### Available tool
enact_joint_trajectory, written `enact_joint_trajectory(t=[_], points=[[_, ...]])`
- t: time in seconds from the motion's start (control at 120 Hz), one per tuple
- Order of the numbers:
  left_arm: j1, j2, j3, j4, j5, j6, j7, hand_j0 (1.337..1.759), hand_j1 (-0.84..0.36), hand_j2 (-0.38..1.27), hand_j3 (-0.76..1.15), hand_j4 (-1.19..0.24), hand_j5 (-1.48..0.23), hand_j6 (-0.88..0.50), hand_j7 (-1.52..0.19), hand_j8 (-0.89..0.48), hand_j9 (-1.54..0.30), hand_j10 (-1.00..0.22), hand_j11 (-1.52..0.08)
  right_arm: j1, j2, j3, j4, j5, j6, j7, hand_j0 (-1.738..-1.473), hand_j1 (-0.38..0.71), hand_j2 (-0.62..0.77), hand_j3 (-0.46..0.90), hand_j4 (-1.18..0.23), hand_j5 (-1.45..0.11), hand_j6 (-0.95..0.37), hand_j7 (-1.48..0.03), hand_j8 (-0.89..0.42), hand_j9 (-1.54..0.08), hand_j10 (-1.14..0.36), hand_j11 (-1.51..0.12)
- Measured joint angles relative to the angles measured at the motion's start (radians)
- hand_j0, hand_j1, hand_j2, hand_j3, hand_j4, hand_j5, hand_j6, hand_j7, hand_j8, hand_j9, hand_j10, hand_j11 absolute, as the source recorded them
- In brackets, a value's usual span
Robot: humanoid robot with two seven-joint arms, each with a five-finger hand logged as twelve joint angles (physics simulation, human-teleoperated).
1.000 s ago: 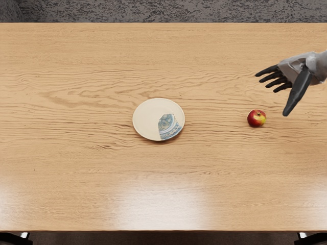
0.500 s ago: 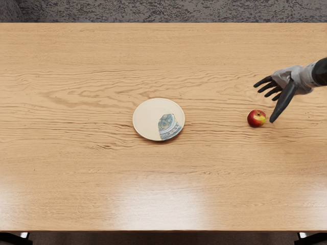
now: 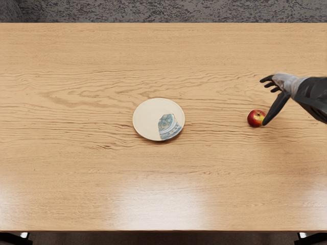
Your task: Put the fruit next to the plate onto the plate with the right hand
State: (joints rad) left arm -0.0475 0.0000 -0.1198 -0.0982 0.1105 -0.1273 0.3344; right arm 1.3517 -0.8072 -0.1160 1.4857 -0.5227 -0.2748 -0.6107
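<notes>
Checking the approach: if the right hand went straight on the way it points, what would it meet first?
Probably the apple: the right hand, fingers open, aims down-left at it; height is unclear.

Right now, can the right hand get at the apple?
Probably yes. The right hand is open and close beside the apple, on the fruit's right and nearly at it. Nothing lies between them; the plate is far off to the left.

Rendered home dining spot: wooden table (image 3: 76,178), ceramic plate (image 3: 145,113), grey carpet (image 3: 153,10) beyond
</notes>
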Motion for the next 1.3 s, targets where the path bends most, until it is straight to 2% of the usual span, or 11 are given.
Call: enact_joint_trajectory(t=[0.217, 0.425, 0.683, 1.3], points=[[0.000, 0.000, 0.000, 0.000, 0.000, 0.000, 0.000, 1.658, 0.08, 0.05, 0.00, -0.23, -0.30, -0.23, -0.30, -0.23, -0.30, -0.23, -0.30, -0.012, 0.056, -0.055, 0.010, -0.012, -0.114, 0.000, -1.658, -0.08, -0.04, 0.00, -0.23, -0.30, -0.23, -0.30, -0.23, -0.30, -0.23, -0.30], [0.000, 0.000, 0.000, 0.000, 0.000, 0.000, 0.000, 1.658, 0.08, 0.05, 0.00, -0.23, -0.30, -0.23, -0.30, -0.23, -0.30, -0.23, -0.30, -0.026, 0.106, -0.103, 0.010, -0.026, -0.227, 0.000, -1.658, -0.03, -0.05, 0.00, -0.27, -0.35, -0.27, -0.35, -0.27, -0.35, -0.27, -0.35], [0.000, 0.000, 0.000, 0.000, 0.000, 0.000, 0.000, 1.658, 0.07, 0.05, 0.00, -0.23, -0.30, -0.23, -0.30, -0.23, -0.30, -0.23, -0.30, -0.033, 0.152, -0.155, 0.007, -0.034, -0.323, 0.000, -1.658, 0.00, -0.06, 0.00, -0.29, -0.38, -0.29, -0.38, -0.29, -0.38, -0.29, -0.38], [0.000, 0.000, 0.000, 0.000, 0.000, 0.000, 0.000, 1.658, 0.08, 0.05, 0.00, -0.23, -0.30, -0.23, -0.30, -0.23, -0.30, -0.23, -0.30, -0.070, 0.189, -0.173, -0.030, -0.050, -0.336, 0.000, -1.658, 0.01, -0.06, 0.00, -0.30, -0.39, -0.30, -0.39, -0.30, -0.39, -0.30, -0.39]])
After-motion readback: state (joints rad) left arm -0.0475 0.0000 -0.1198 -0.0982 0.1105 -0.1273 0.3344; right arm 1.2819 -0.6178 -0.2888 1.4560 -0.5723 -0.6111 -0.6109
